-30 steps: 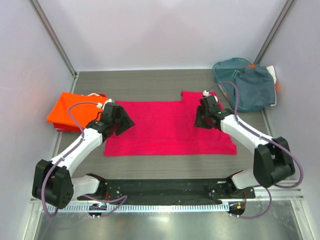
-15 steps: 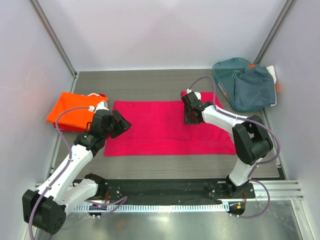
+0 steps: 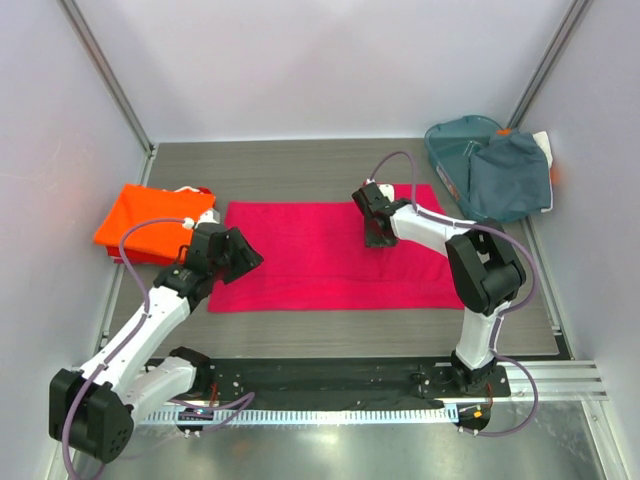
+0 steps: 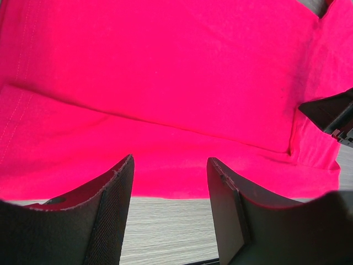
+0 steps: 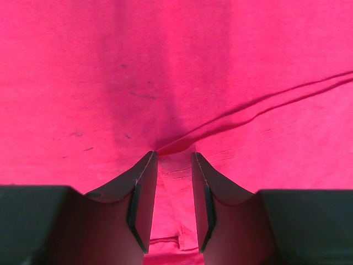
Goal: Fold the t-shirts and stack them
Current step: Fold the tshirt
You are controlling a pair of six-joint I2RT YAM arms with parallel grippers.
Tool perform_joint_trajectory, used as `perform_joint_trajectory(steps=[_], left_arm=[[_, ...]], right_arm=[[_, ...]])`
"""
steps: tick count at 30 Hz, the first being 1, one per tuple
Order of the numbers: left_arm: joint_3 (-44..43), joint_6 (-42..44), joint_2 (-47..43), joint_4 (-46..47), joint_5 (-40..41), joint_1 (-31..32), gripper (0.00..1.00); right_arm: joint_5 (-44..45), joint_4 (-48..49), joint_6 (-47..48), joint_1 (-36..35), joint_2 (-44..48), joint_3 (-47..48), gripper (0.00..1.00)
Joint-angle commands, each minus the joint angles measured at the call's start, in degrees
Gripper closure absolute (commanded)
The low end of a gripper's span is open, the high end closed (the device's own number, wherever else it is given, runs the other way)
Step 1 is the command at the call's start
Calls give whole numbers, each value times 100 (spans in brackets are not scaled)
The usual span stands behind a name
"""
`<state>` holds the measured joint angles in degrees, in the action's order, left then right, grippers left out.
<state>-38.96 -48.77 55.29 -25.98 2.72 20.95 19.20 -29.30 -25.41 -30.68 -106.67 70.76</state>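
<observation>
The magenta t-shirt (image 3: 330, 265) lies spread flat mid-table. My left gripper (image 3: 250, 257) hovers at its left edge and is open. In the left wrist view the left gripper (image 4: 171, 182) has bare table between its fingers, and the magenta t-shirt (image 4: 165, 83) begins just ahead. My right gripper (image 3: 377, 238) presses on the shirt's upper middle. In the right wrist view the right gripper (image 5: 175, 157) has its jaws narrowly apart, with cloth and a stitched hem lying in the gap. A crease runs off from the tips. The orange t-shirt (image 3: 145, 222) lies folded at the left.
A teal basket (image 3: 450, 135) stands at the back right with a grey-blue t-shirt (image 3: 510, 175) draped in it. Side walls close in on both sides. A black rail (image 3: 330, 375) runs along the near edge between the arm bases.
My right gripper has travelled left across the magenta shirt from near its right sleeve to the upper middle, its jaws narrowing slightly. The left gripper has shifted slightly. The shirt's outline is nearly unchanged.
</observation>
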Motion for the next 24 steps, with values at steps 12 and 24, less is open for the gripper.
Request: perform_joint_trajectory(steps=[12,24], left_arm=[[125,140,-88,146,-35,32,44],[117,175,-62,146,-17,14,44]], right_arm=[[145,-217,18,-26,-214,395,90],[409,205,-192,-26,287,69,99]])
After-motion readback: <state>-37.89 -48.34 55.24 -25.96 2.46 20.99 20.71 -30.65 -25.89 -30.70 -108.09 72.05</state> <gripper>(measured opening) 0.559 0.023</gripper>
